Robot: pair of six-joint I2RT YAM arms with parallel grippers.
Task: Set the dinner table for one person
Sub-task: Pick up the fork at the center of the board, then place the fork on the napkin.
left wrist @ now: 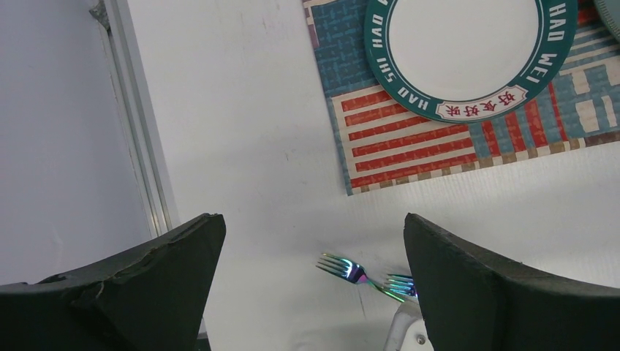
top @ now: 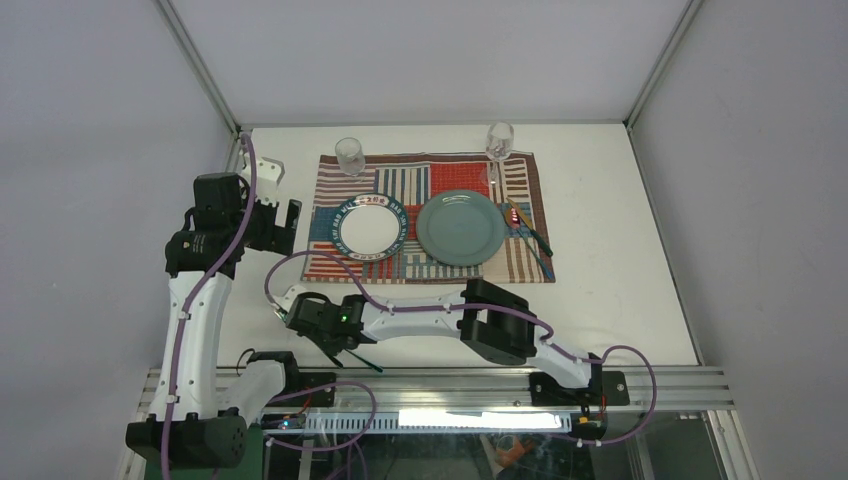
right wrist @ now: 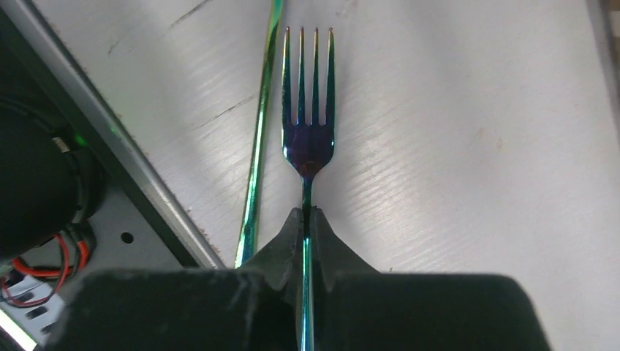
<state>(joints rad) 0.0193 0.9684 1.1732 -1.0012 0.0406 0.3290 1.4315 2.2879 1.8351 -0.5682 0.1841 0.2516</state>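
Note:
The dinner table is a white top with a striped placemat at its far middle. In the right wrist view my right gripper is shut on the thin handle of an iridescent fork, whose tines point away over the white surface. A second fork's handle lies just left of it. From above, the right gripper sits near the table's front edge. My left gripper is open with nothing in it, hanging over bare table left of the placemat. Both forks show below it.
On the placemat stand a white plate with a green rim and a grey-green plate. Two clear glasses stand at its far edge and cutlery lies at its right. An aluminium rail runs close beside the forks.

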